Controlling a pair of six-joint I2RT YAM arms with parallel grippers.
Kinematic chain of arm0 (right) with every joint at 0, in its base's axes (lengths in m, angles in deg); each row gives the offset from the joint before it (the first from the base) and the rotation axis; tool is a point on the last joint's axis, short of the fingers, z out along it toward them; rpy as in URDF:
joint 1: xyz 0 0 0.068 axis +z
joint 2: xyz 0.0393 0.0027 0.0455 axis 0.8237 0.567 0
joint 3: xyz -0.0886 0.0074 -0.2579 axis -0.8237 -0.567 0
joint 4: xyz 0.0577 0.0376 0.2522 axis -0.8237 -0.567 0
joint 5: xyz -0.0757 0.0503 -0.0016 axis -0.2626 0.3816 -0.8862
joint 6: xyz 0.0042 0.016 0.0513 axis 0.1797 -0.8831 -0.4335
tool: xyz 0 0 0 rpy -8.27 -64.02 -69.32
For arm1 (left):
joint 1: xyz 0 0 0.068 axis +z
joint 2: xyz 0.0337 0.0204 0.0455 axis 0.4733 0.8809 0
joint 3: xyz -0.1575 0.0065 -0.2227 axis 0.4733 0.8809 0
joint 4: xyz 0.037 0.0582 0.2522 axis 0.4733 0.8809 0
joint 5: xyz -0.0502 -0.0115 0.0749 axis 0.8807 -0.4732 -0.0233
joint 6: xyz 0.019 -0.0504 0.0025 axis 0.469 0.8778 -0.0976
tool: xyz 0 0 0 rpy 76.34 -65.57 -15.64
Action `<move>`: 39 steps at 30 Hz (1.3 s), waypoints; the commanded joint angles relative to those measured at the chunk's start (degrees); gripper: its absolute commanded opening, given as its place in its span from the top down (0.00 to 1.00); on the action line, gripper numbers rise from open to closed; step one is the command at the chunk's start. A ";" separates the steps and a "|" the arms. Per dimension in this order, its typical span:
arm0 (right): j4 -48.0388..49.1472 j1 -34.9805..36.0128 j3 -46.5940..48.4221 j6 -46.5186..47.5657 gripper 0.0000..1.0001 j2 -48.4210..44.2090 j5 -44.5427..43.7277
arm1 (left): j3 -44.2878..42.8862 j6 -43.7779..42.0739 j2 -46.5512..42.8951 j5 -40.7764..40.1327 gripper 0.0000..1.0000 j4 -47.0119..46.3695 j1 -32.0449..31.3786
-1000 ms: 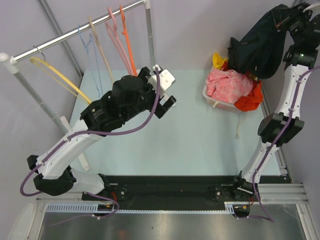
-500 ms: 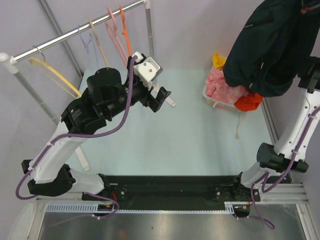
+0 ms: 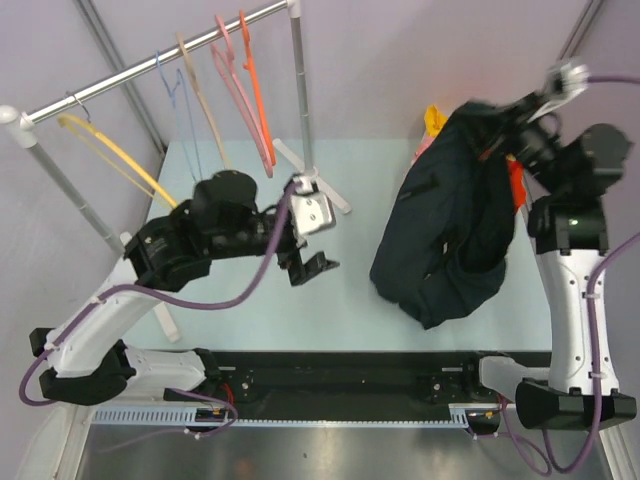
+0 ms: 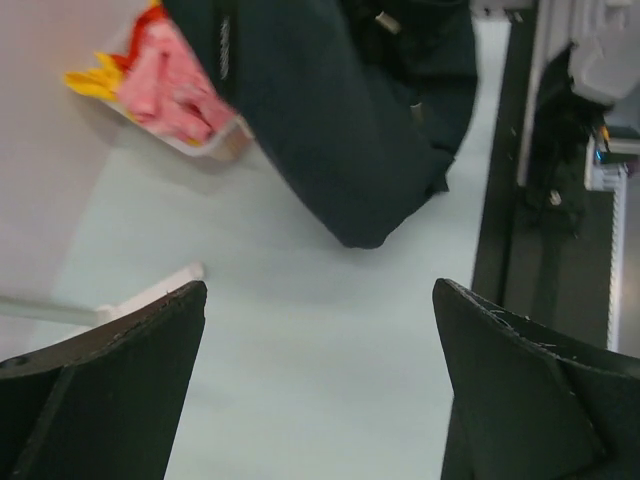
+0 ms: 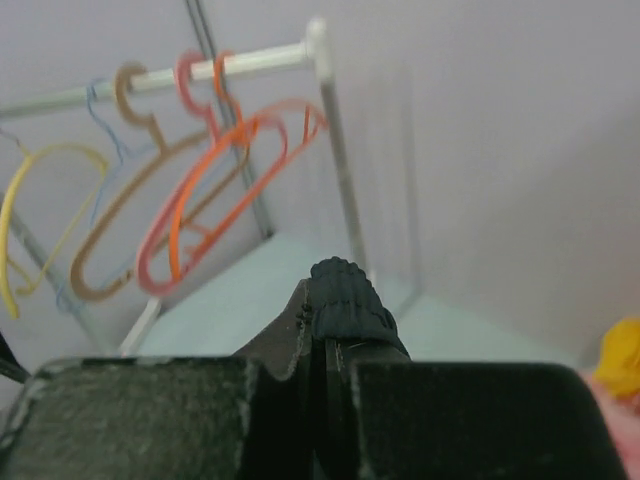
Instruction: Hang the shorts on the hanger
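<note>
The dark shorts [image 3: 448, 235] hang in a long bunch over the right half of the table, pinched at their top by my right gripper [image 3: 498, 122]. In the right wrist view that gripper [image 5: 335, 350] is shut on a ribbed fold of the shorts [image 5: 345, 295]. The pale-pink hanger [image 3: 238, 88] hangs on the rail near the right end, and its hook [image 5: 181, 75] shows in the right wrist view. My left gripper [image 3: 310, 268] stands open and empty over the middle of the table, left of the shorts [image 4: 330, 120]; its jaws [image 4: 320, 290] are wide apart.
On the rail [image 3: 150, 65] also hang an orange hanger [image 3: 258, 95], a beige hanger [image 3: 205, 105], a thin blue one [image 3: 180, 100] and a yellow one [image 3: 110, 150]. A pink garment [image 4: 175, 80] lies in a basket behind the shorts, with red cloth [image 3: 516, 185].
My right arm has swung the shorts from over the basket leftward over the table. My left arm has drawn back toward the near edge, still open.
</note>
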 commanded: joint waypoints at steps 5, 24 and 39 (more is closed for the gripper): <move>-19.36 19.13 -19.87 19.68 1.00 -3.22 -5.19 | 21.00 -3.74 -5.70 5.06 0.00 -2.58 -3.65; -40.25 24.43 -23.67 37.59 0.13 7.24 -13.33 | 56.44 -6.55 -20.13 5.85 0.00 -21.75 -3.65; -35.63 19.32 -23.58 46.76 0.31 22.34 -34.89 | 42.47 -12.18 0.36 9.37 0.00 -16.22 -3.39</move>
